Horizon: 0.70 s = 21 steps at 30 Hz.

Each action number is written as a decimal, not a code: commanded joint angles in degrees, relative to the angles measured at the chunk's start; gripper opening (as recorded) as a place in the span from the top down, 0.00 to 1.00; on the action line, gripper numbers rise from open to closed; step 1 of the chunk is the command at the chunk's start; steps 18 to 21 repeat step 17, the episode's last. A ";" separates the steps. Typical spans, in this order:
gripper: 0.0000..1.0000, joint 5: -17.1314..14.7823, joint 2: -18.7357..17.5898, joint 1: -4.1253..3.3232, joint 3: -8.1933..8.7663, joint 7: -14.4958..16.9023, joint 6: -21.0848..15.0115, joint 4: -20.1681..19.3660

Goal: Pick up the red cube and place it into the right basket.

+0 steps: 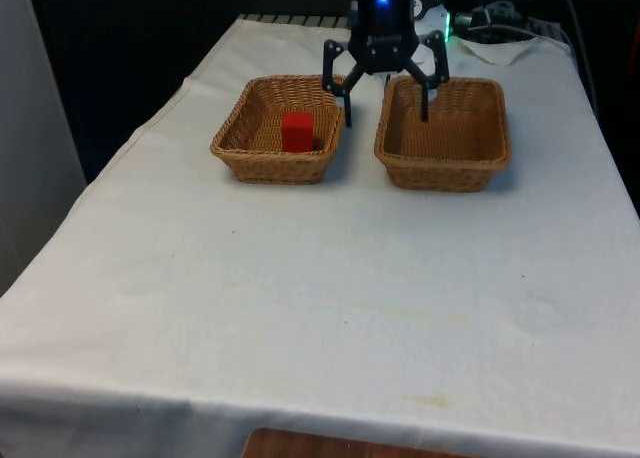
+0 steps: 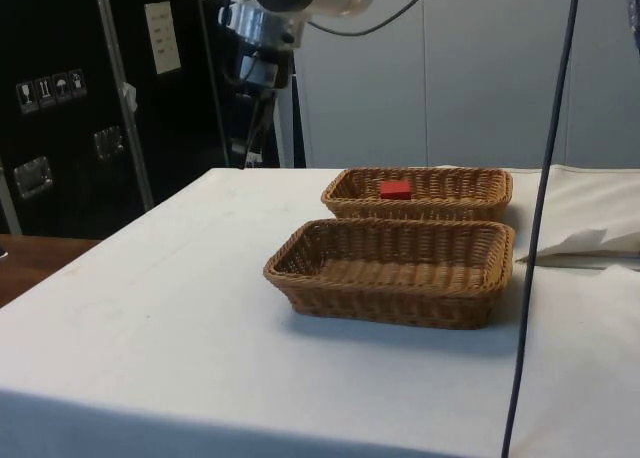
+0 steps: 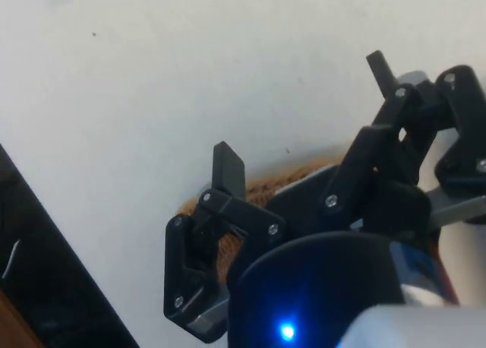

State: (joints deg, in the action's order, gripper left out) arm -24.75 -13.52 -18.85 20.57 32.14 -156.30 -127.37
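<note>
The red cube (image 1: 297, 131) lies in the wicker basket (image 1: 236, 144) on the front view's left; in the side view the red cube (image 2: 396, 189) sits in the far basket (image 2: 470, 182). The basket (image 1: 493, 138) on the front view's right holds nothing, and it is the near basket (image 2: 390, 290) in the side view. My black gripper (image 1: 385, 106) hangs open above the gap between the two baskets, in front of them, with nothing between its fingers. In the wrist view the spread fingertips (image 3: 228, 168) stand over white cloth and a wicker rim (image 3: 281, 182).
White cloth covers the table (image 1: 320, 298). A crumpled white sheet (image 1: 505, 44) and cables lie at the far end on the front view's right. A black cable (image 2: 540, 218) hangs down in the side view in front of the baskets.
</note>
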 commanded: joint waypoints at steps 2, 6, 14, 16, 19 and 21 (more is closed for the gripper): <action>0.00 0.52 -1.20 -0.40 0.00 -1.72 0.06 1.20; 0.00 0.52 -2.52 -0.52 -0.63 -3.44 0.11 2.92; 0.00 0.57 -4.87 -0.63 -1.43 -6.02 0.06 5.67; 0.00 0.63 -5.44 -0.69 -1.66 -6.65 0.00 6.30; 0.00 0.00 -4.93 -0.29 -2.12 -5.67 0.00 5.96; 0.00 0.00 -4.93 -0.29 -2.12 -5.67 0.00 5.96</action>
